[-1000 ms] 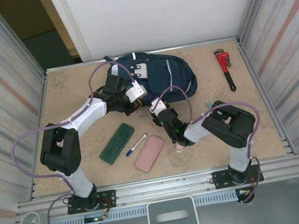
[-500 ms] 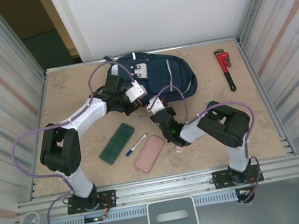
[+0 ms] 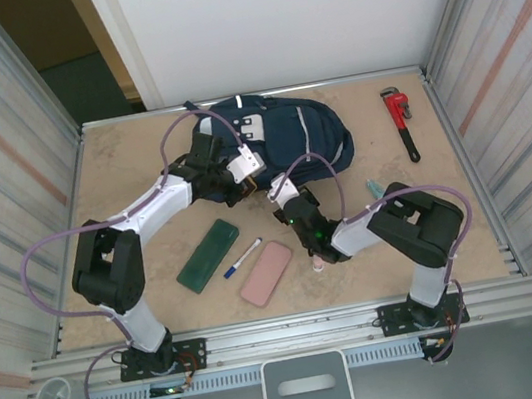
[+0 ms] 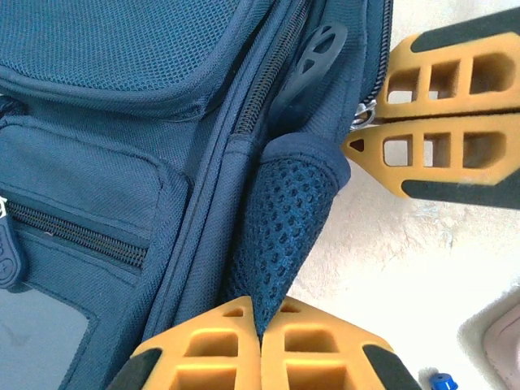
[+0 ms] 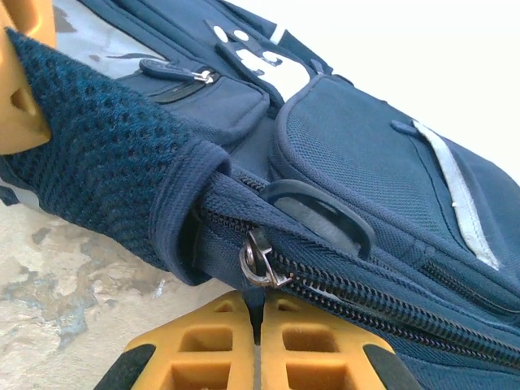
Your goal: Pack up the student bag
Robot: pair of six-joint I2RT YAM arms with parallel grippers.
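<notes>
Currently: two-point hold on the large navy-blue fabric backpack [image 3: 286, 135].
Left gripper [image 4: 262, 325] pinches its blue mesh flap [image 4: 284, 219]; right gripper [image 5: 258, 325] pressed together on the silver metal zipper pull [image 5: 256, 264].

Our arms [image 3: 151, 206] are white-shelled links set between bulky black joints [image 3: 105, 270], and each stands on a black base [image 3: 155, 359] bolted to a rail. A lilac cable [image 3: 23, 276] loops along each arm. Our fingers [image 4: 317, 329] are orange-yellow plastic wedges pierced by rows of rounded windows, with black pads at their outer edges.
</notes>
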